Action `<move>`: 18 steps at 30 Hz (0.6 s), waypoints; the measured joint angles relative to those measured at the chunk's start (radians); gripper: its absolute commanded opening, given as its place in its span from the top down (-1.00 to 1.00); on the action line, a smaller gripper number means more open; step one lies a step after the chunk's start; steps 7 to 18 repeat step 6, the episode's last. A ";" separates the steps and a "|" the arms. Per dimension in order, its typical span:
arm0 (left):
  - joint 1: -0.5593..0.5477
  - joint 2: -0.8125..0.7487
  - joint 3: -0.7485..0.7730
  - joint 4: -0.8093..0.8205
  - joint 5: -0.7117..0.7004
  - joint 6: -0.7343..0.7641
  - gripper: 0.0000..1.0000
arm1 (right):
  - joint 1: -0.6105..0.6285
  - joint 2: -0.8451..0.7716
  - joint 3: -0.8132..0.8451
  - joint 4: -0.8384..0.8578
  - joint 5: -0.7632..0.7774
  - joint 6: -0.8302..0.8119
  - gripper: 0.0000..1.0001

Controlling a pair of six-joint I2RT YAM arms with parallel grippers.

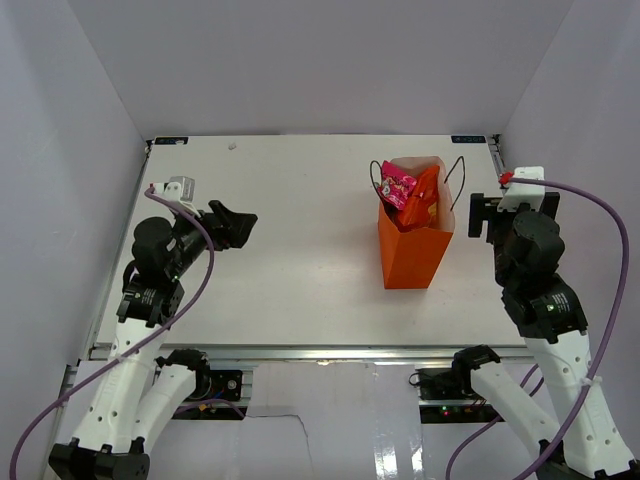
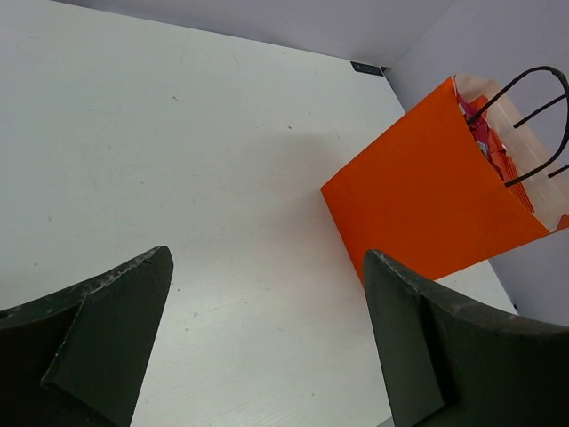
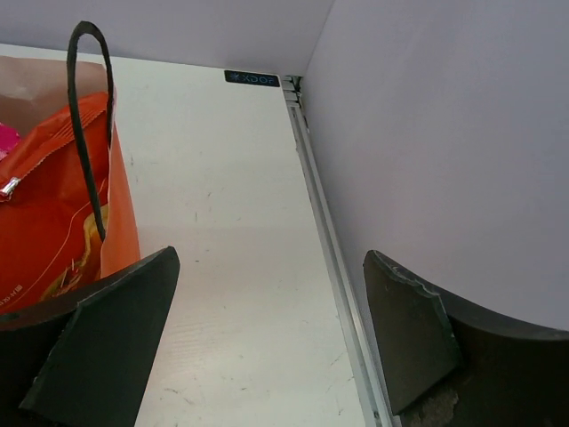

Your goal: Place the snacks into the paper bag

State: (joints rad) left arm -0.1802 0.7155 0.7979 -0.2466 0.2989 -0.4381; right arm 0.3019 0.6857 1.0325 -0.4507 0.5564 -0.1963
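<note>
Both grippers stand wide and empty, left gripper (image 2: 267,256) well apart from the upright orange paper bag (image 1: 412,255), right gripper (image 3: 271,256) near its right side; chip bag (image 1: 429,198) and pink packet (image 1: 398,186) sit inside

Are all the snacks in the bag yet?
Looks nearly finished. Done: the pink packet and red-orange chip bag poke out of the orange paper bag. In hand: nothing; the left end effector and right end effector are both open and empty. Left: no loose snacks show on the table.
</note>
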 measured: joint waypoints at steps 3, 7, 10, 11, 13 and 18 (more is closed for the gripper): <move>0.000 0.000 0.000 0.007 0.001 0.000 -0.96 | 0.000 -0.020 -0.008 -0.003 0.023 -0.006 -0.81; 0.000 0.000 0.000 0.008 0.000 0.000 -0.96 | 0.000 -0.031 -0.019 -0.006 0.041 -0.014 -0.80; 0.000 0.000 0.000 0.008 0.000 0.000 -0.96 | 0.000 -0.031 -0.019 -0.006 0.041 -0.014 -0.80; 0.000 0.000 0.000 0.008 0.000 0.000 -0.96 | 0.000 -0.031 -0.019 -0.006 0.041 -0.014 -0.80; 0.000 0.000 0.000 0.008 0.000 0.000 -0.96 | 0.000 -0.031 -0.019 -0.006 0.041 -0.014 -0.80; 0.000 0.000 0.000 0.008 0.000 0.000 -0.96 | 0.000 -0.031 -0.019 -0.006 0.041 -0.014 -0.80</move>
